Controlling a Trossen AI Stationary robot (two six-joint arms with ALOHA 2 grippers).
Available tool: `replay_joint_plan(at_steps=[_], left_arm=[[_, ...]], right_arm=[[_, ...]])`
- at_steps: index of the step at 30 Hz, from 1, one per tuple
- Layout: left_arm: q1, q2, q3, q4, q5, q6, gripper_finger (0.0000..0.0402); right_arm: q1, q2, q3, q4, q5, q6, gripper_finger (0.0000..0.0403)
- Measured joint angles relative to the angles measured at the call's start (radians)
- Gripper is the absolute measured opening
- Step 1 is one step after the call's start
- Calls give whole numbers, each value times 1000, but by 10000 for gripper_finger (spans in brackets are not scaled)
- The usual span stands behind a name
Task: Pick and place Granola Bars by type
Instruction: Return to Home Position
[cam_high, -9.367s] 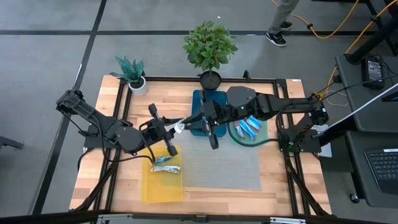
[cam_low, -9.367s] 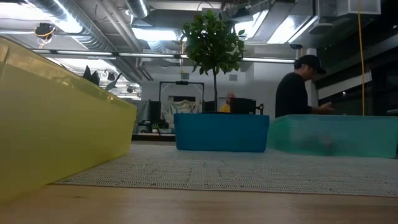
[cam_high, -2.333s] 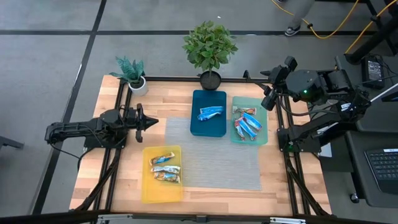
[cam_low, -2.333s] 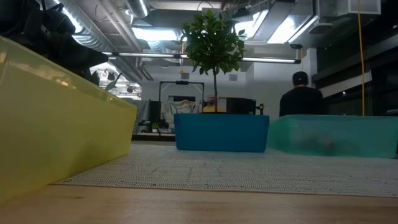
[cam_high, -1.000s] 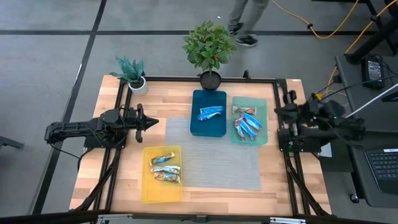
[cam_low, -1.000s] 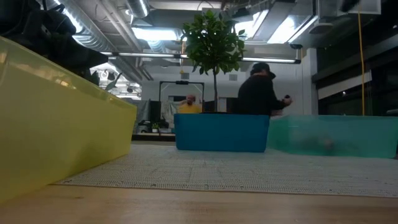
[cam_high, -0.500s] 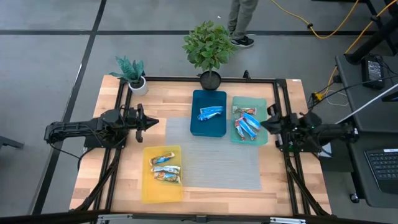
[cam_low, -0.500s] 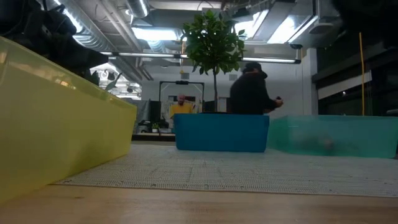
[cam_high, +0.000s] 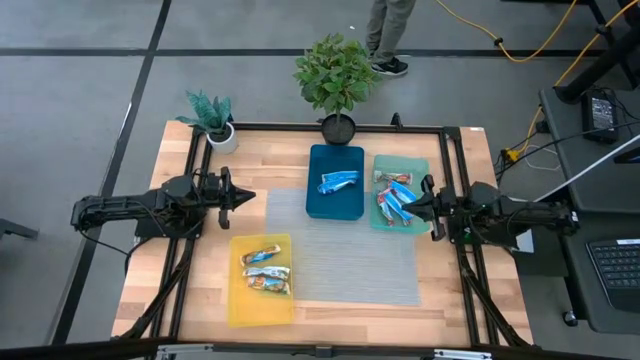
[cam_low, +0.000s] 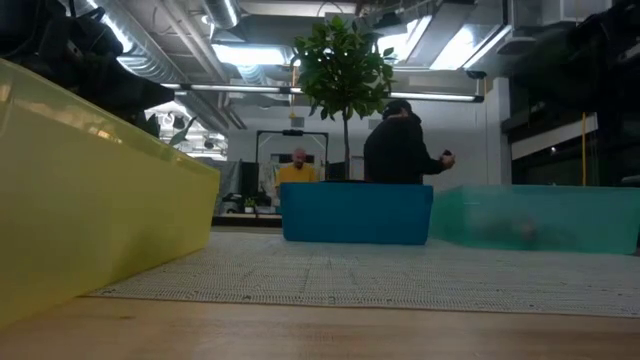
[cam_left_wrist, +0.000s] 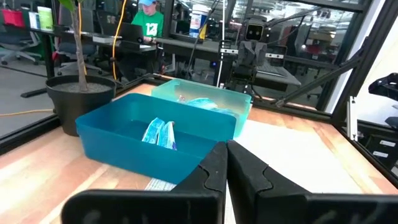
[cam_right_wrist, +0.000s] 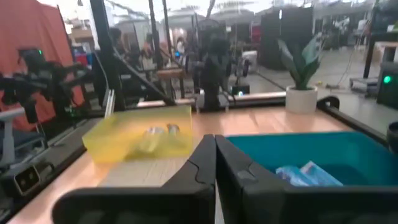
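Now 3 pale granola bars lie side by side in the yellow tray, which sits at the near left of the wooden worktop, just beside the grey mat. 2 blue bars lie in the blue tray at the mat's far edge. A cluster of bars with blue and red on their wrappers lies in the teal tray, just beside the blue tray on its right. The left gripper is held level well above bare wood to the left of the mat, pointing toward it and well apart from every tray. In the left wrist view its fingers are pressed together tip to tip, with the blue tray and its bars ahead of them. The right gripper lies level over the teal tray's right edge, pointing left. Its fingers are likewise pressed together, and the yellow tray shows beyond them. A large potted plant stands at the worktop's far edge behind the blue tray. A small potted plant stands at the far left corner. In the low view a person in dark clothes stands in the room behind the trays, and a person in yellow shows farther back.
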Motion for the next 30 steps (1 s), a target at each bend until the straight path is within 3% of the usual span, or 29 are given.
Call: replay_joint_plan(at_steps=[30], left_arm=[[0,0,0,0,1,0,13]], right_arm=[[-76,0,0,-5,-64,-97,4]])
